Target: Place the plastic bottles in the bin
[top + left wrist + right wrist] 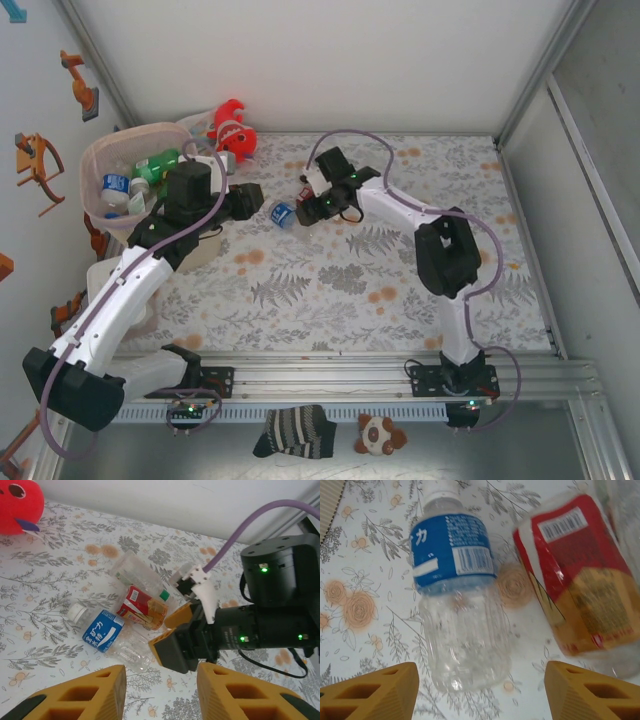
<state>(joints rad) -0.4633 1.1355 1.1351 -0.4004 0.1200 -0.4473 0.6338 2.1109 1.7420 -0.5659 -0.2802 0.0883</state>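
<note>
Fingers on the two arms almost meet over the left half of the flowered table (400,250). From above, the left gripper (248,200) and the right gripper (306,196) face each other, with a blue-labelled bottle (282,213) lying on the cloth between them. From up here I cannot tell how wide either pair stands. The pale-pink bin (86,170) stands by the left wall beside the left arm, with a green bottle (158,160) among the others inside it. A red fish plush (232,128) sits just past its rim.

Through the left wrist camera, that arm's orange fingers (95,697) are partly open with nothing between them. Ahead, the right gripper's fingers (162,647) are parted too, just beside the clear body of the blue-labelled bottle, which lies on its side. A red-labelled bottle (142,607) lies beside it, and a clear crushed bottle (135,572) lies behind that.

On the right wrist camera, its fingers (375,690) stand well apart, gripping nothing. The blue-labelled bottle's clear base lies between the tips, untouched. The red-labelled bottle lies just to the right of it.
</note>
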